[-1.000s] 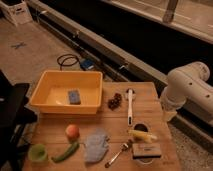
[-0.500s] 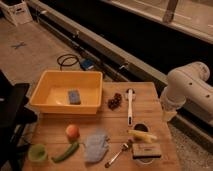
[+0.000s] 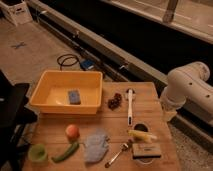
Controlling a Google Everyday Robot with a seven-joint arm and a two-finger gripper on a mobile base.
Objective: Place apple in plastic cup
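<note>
I'm seeing the apple (image 3: 72, 131) lying on the table (image 3: 150, 102), near the cup (image 3: 37, 152) at the front left corner. My pincer is sitting in frame, spread; the arm (image 3: 187, 92) is showing, right.

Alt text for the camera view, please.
An apple sits on a wooden table near a green plastic cup at the front-left corner. Also there: a yellow tub, grapes, a green pepper, a fork. The robot's white arm shows, at the frame's right edge; its gripper is in frame.
</note>
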